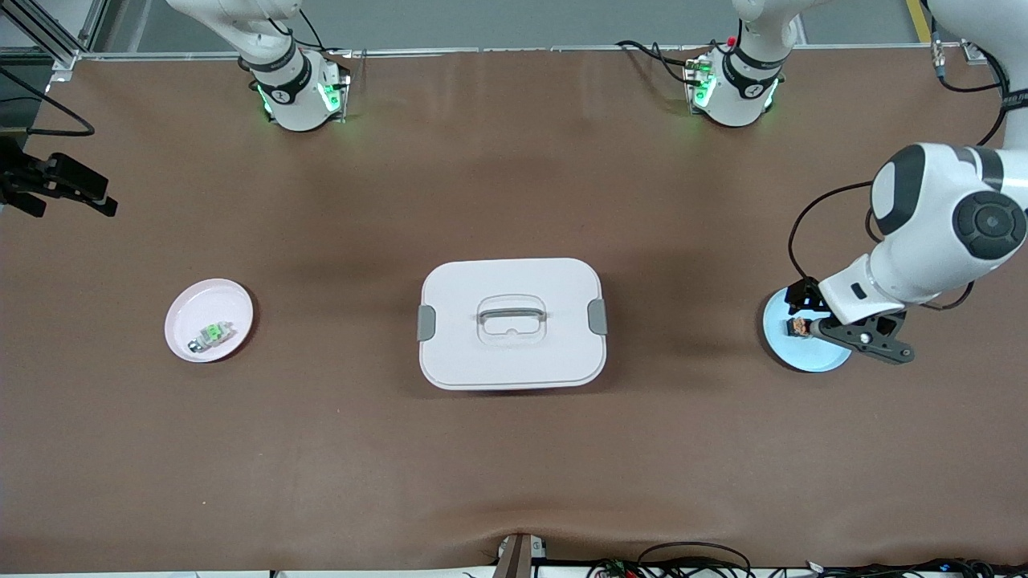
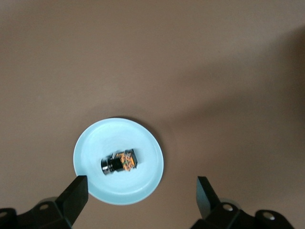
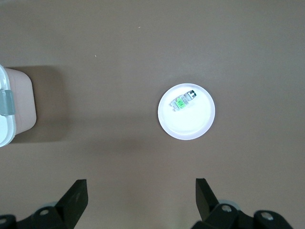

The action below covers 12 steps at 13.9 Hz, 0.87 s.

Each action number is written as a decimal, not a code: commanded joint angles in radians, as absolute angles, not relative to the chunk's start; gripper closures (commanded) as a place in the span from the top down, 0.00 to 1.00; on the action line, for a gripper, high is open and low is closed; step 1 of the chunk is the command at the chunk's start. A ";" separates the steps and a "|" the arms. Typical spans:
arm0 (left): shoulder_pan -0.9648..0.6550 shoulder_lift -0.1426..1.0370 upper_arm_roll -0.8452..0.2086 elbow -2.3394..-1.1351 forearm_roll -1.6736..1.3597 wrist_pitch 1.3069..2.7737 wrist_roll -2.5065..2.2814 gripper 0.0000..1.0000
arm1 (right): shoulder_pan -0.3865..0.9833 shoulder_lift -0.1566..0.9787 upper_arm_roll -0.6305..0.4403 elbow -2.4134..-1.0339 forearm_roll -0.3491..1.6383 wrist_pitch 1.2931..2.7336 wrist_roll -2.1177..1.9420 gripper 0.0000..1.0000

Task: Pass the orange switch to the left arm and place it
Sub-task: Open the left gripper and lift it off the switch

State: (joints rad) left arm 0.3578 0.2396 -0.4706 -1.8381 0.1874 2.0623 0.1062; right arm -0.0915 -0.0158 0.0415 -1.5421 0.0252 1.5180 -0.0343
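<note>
Orange switch (image 2: 120, 162): lying on blue plate (image 2: 90, 148) near the table's left-arm edge. Left hand (image 2: 140, 195) above, wide open, empty, withdrawing. Right hand (image 3: 140, 195) waiting high, open, empty; box (image 1: 511, 323) sitting mid-table, obstructing.

Left hand (image 1: 805, 317) over blue plate (image 1: 803, 357) (orange switch (image 1: 797, 327)) — box (image 1: 511, 323) mid-table

Left arm (image 1: 923, 241) hides blue plate's (image 1: 783, 341) edge — partly.

text: none legible | labels: none — box (image 1: 511, 323) lid plain (no brand shown) | numbers: none
</note>
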 commanded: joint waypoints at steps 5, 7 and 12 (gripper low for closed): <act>0.361 0.075 -0.495 -1.728 0.124 1.809 -0.172 1.00 | -0.112 -0.012 0.055 -1.528 0.023 1.509 -0.049 1.00; 0.365 0.087 -0.502 -1.626 0.124 1.676 -0.160 1.00 | -0.112 -0.012 0.055 -1.528 0.023 1.511 -0.049 1.00; 0.261 0.063 -0.326 -1.592 0.132 1.643 -0.135 1.00 | -0.107 -0.011 0.055 -1.528 0.023 1.511 -0.049 1.00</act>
